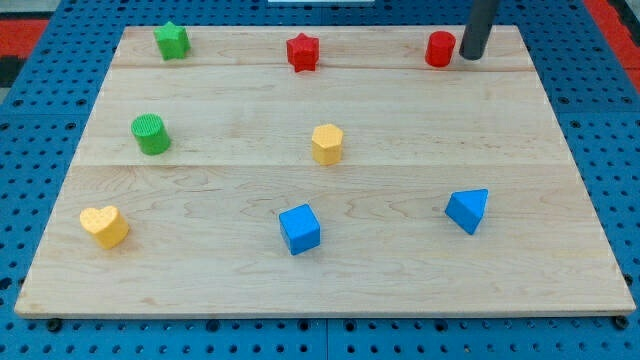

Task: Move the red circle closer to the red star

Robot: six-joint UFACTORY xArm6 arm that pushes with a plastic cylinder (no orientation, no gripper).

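You have my tip (470, 57) (bare rod, nothing gripped) just right of the red circle (439, 49) upper right; light, rigid, probably slides easily; push its right side toward the red star (302, 52).

The wooden board (330, 280) carries eight blocks. Near the view's top lie the green star (172, 41), red star (302, 52) and red circle (439, 49). Lower down are the green circle (151, 134), yellow hexagon (327, 144), yellow heart (104, 226), blue cube (299, 229) and blue triangle (468, 210).

Your rod comes down from the view's top edge at the right, dark and leaning slightly leftward as it descends. My tip (469, 57) rests low near the view's upper right.
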